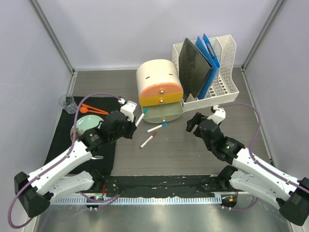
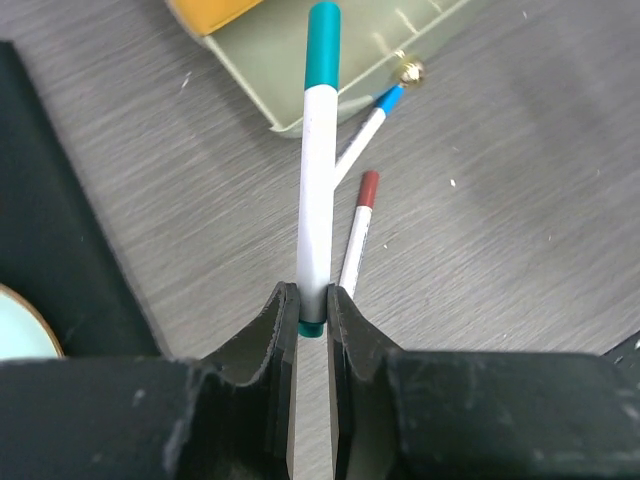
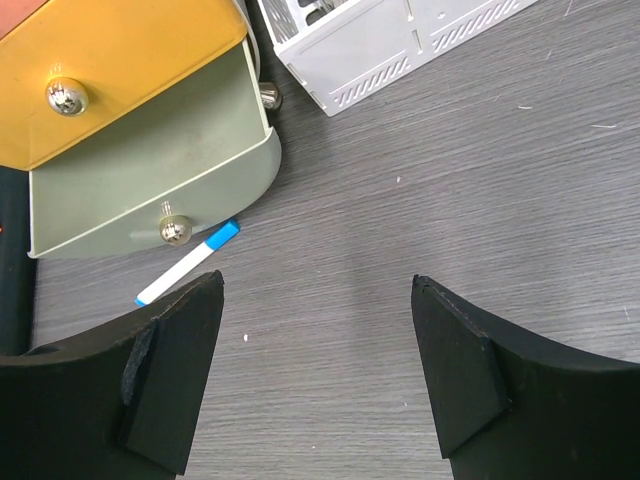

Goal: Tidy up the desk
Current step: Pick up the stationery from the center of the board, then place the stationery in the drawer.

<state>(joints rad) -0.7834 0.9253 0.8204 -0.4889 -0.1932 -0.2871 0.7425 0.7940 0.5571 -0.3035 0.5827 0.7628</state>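
The left gripper (image 2: 312,303) is pinched narrow on the bottom end of a teal-capped white marker (image 2: 318,170), whose cap points towards the pulled-out pale green drawer (image 1: 164,114) under an orange drawer (image 1: 161,94). A blue-capped marker (image 2: 372,125) and a red-capped marker (image 2: 357,235) lie on the desk (image 1: 193,154) just in front of that drawer. The right gripper (image 3: 318,285) stands wide with nothing between its jaws, over bare wood right of the drawer and near the white file rack (image 1: 227,72). The desk spans the whole workspace under both arms, with a black mat (image 1: 63,130) along its left side.
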